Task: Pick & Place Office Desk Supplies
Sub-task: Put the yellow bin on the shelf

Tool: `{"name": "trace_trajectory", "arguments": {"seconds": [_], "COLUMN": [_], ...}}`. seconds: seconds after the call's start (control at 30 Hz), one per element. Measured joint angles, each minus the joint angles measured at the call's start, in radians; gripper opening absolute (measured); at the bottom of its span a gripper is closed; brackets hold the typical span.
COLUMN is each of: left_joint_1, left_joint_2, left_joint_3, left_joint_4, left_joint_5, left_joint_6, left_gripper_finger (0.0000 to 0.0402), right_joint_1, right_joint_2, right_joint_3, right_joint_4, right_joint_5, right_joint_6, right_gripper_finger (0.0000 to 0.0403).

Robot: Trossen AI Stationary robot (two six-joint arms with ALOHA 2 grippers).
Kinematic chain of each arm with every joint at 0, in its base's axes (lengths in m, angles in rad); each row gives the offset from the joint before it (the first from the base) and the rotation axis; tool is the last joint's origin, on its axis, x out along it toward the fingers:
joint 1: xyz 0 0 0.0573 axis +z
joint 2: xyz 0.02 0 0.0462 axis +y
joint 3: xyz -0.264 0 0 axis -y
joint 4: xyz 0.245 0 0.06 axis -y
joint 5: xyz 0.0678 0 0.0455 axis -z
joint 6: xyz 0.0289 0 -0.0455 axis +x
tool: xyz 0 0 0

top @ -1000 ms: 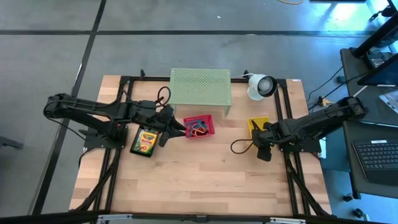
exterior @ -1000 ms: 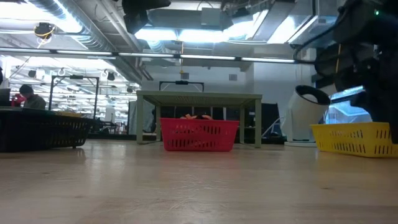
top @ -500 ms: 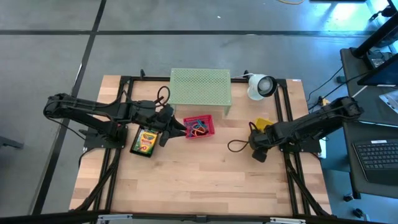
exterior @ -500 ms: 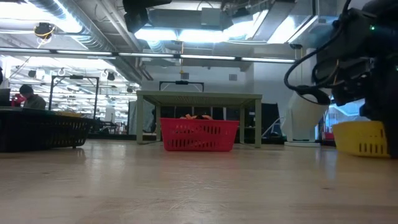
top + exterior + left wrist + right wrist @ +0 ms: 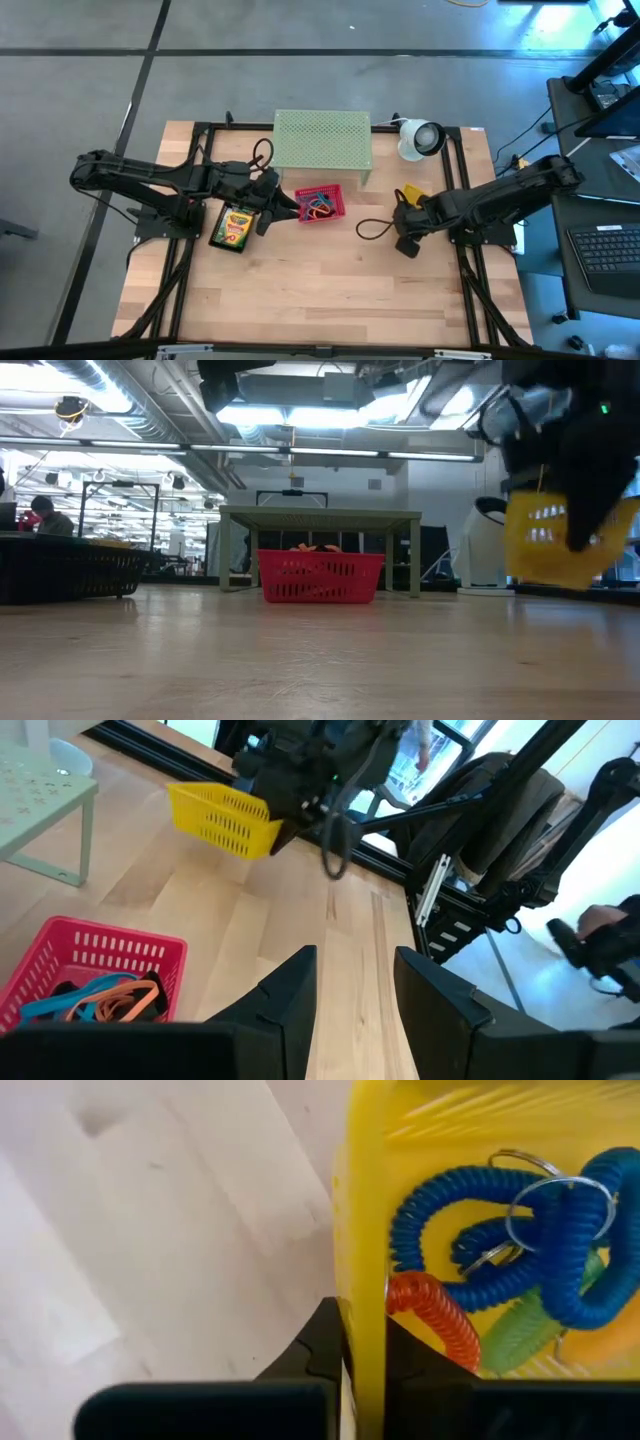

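Observation:
A yellow basket (image 5: pixel 550 540) hangs tilted above the table at the right, with my right gripper (image 5: pixel 362 1350) shut on its wall. Blue, orange and green coiled cords (image 5: pixel 520 1220) with key rings lie inside it. A red basket (image 5: pixel 322 204) of coloured bands stands mid-table on its base. My left gripper (image 5: pixel 350 1000) hovers open just left of the red basket, touching nothing. A crayon box (image 5: pixel 232 226) lies flat under the left arm. My right gripper pinches the yellow basket's side wall (image 5: pixel 365 1230) at its rim, one finger (image 5: pixel 325 1335) outside and the other inside the basket. The fingers come from above, pointing steeply down. The basket (image 5: pixel 411 194) is lifted clear of the table and hangs tilted.
A pale green mesh stand (image 5: pixel 322 148) stands behind the red basket, and a white round device (image 5: pixel 420 138) sits at the back right. Bare wood stretches across the near half of the table (image 5: pixel 320 290). Black frame rails run along both sides.
My right gripper has gone up and toward the table's left. The yellow basket, which stood on the table at the right, has come up with it and now hangs tilted and clear of the wood.

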Motion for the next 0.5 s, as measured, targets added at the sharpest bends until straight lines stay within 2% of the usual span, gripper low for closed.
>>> {"name": "trace_trajectory", "arguments": {"seconds": [0.27,0.5], "left_joint_1": [0.0,0.0], "left_joint_2": [0.0,-0.024], "left_joint_3": [0.0,0.0], "left_joint_4": [0.0,-0.002], "left_joint_5": [-0.005,-0.122], "left_joint_6": [0.003,-0.032], "left_gripper_finger": [0.0129,0.0129], "right_joint_1": [-0.027,-0.184], "right_joint_2": [0.0,0.013], "right_joint_3": [0.26,0.439], "right_joint_4": [-0.221,-0.252], "right_joint_5": [0.075,0.096], "right_joint_6": [-0.119,-0.311], "right_gripper_finger": [0.0011,0.0011]}}
